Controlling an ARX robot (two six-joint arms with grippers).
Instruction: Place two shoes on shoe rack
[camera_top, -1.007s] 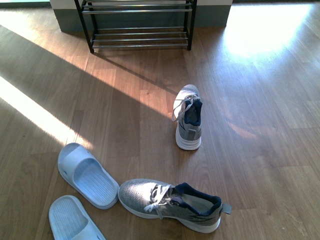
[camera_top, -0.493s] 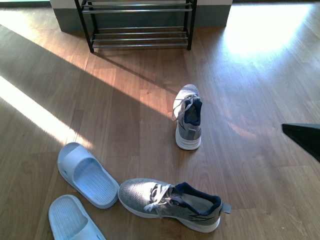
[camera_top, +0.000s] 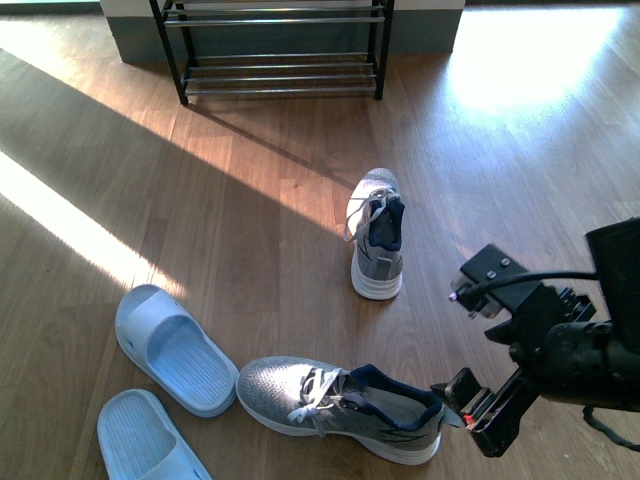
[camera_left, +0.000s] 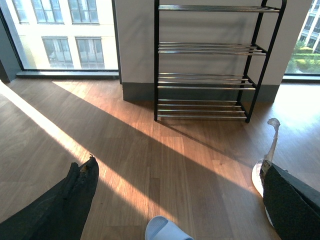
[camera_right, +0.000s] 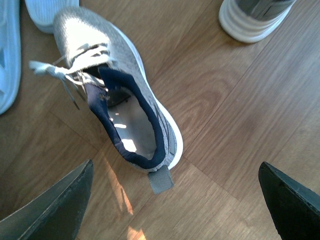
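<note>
— Front camera?
— High, tilted down at the floor (camera_top: 250, 230), rack (camera_top: 280, 72) far ahead.
— Wrists?
— Left faces that rack from afar; right looks straight down, close over the near sneaker (camera_right: 135, 120), shared with front.

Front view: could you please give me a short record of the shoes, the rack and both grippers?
near sneaker: on the floor on its sole, heel towards the right arm
far sneaker: on its sole, toe towards the rack
slides: both on the floor, left of the near sneaker
shoe rack: no shoes on its bars
right gripper: open, over the near sneaker's heel, holding nothing
left gripper: open, holding nothing
</note>
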